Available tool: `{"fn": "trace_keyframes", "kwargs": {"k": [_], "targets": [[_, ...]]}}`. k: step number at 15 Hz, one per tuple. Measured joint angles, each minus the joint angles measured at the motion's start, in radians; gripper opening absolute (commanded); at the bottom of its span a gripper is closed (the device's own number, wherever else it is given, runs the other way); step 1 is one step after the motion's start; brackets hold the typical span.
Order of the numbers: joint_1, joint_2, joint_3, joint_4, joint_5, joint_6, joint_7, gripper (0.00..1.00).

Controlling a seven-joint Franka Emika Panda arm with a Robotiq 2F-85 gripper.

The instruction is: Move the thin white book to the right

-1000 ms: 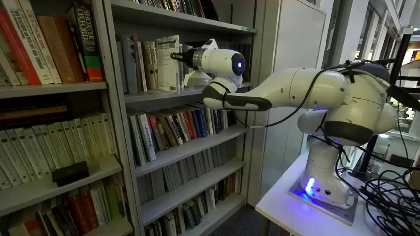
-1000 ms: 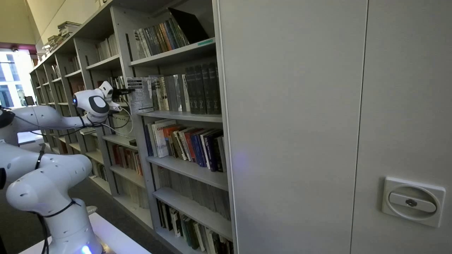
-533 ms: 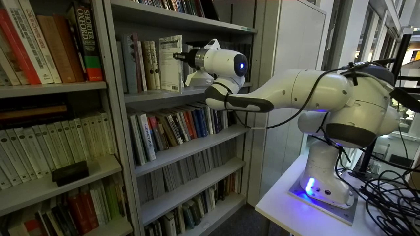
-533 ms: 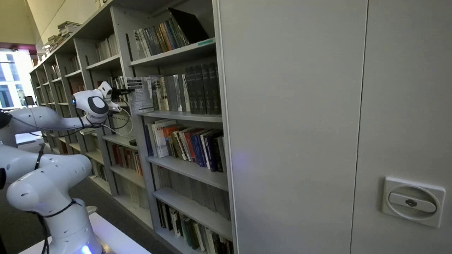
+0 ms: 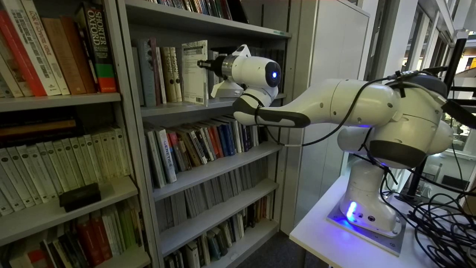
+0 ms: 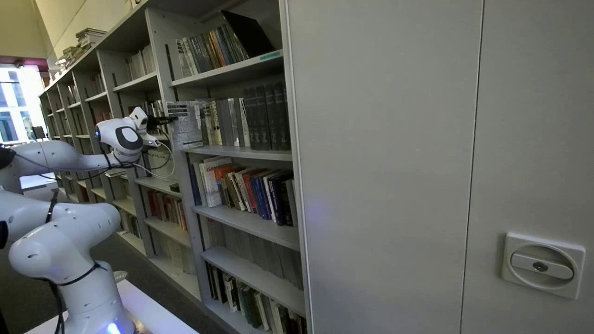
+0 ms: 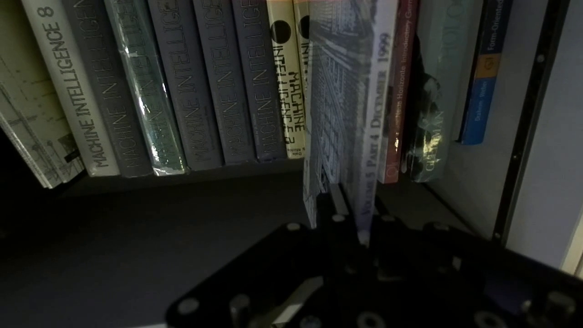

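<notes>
Thin white book (image 5: 194, 76) is held upright, spine pinched in my claw (image 7: 356, 214), which is closed down to its thickness, and juts past the front of the shelf (image 5: 160, 110), I'd guess so it clears the beige books (image 5: 168, 72) while going right.

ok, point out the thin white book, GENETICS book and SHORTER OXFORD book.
Thin white book (image 5: 193, 80): in an exterior view, on the cover facing the camera.
GENETICS book (image 5: 168, 155): in an exterior view, on its spine.
SHORTER OXFORD book (image 5: 99, 48): in an exterior view, on its spine.
</notes>
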Motion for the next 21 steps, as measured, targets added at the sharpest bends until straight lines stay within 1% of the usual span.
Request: {"fn": "trace_keyframes", "kwargs": {"k": [7,8,21], "targets": [[0.0,0.0,-0.002,-0.007,0.0,0.0,0.0,0.02],[0.0,0.0,-0.002,-0.009,0.0,0.0,0.0,0.07],[0.0,0.0,-0.002,-0.011,0.0,0.0,0.0,0.07]]}}
